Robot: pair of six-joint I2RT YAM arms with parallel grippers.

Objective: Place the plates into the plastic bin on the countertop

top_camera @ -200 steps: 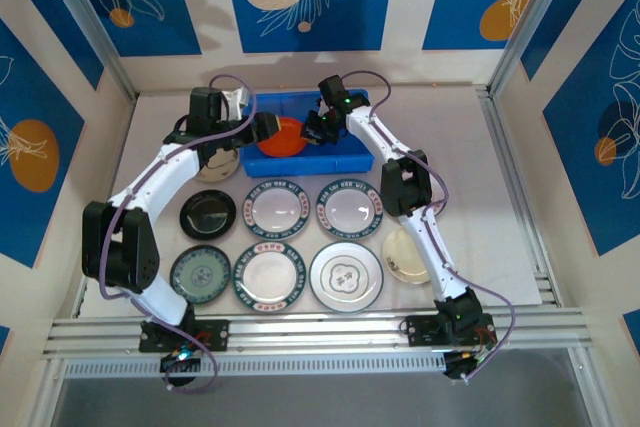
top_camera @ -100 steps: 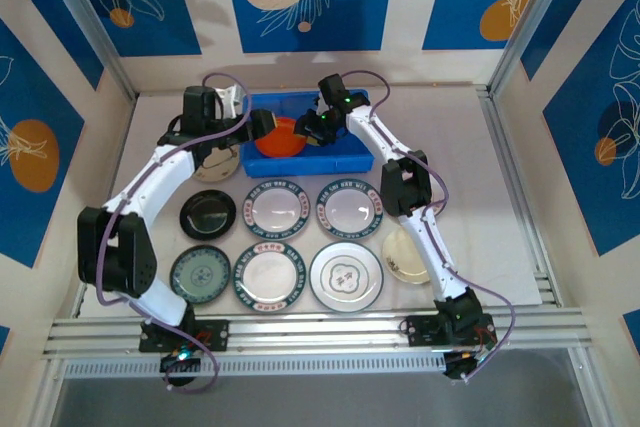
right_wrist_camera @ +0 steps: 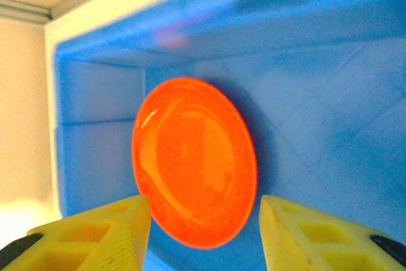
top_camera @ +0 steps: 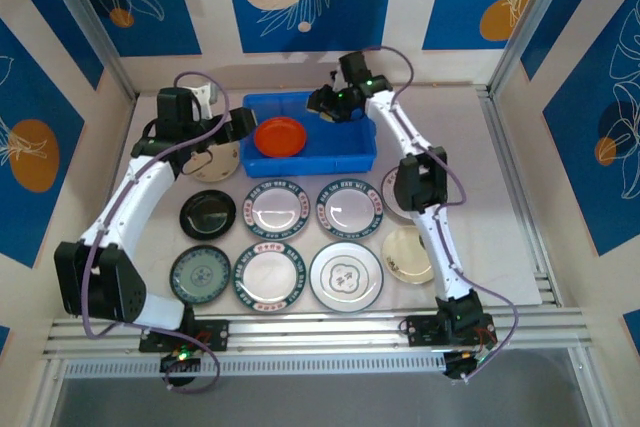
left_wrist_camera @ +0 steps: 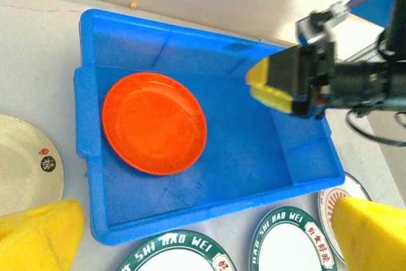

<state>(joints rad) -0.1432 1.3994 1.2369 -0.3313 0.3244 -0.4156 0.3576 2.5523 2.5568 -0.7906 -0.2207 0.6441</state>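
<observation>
Bin (top_camera: pixel 330 160): one, blue, at back centre of the bench (top_camera: pixel 480 177).
In the bin: one orange plate (top_camera: pixel 279 136), flat on the floor, in the left half.

Plates on the bench outside the bin: nine counted.
- cream plate (top_camera: pixel 222 160), one, just left of the bin, partly under the left arm.
- black plate (top_camera: pixel 208 213), one, front of the cream one.
- dark green plate (top_camera: pixel 200 274), one, nearest row, far left.
- green-rimmed white plates, three: middle row (top_camera: pixel 277 209) and (top_camera: pixel 349 207), nearest row (top_camera: pixel 268 275).
- pale grey plate (top_camera: pixel 345 275), one, nearest row.
- tan plate (top_camera: pixel 405 255), one, nearest row, right end, beside the right arm.
- red-rimmed plate (left_wrist_camera: pixel 331 200), one, right of the middle row, largely covered by the right arm from above.

Left gripper (left_wrist_camera: pixel 204 230): fingers wide apart, nothing between them, over the bin's left front edge.
Right gripper (right_wrist_camera: pixel 204 220): part open, empty, above the bin's right half, facing the orange plate.
</observation>
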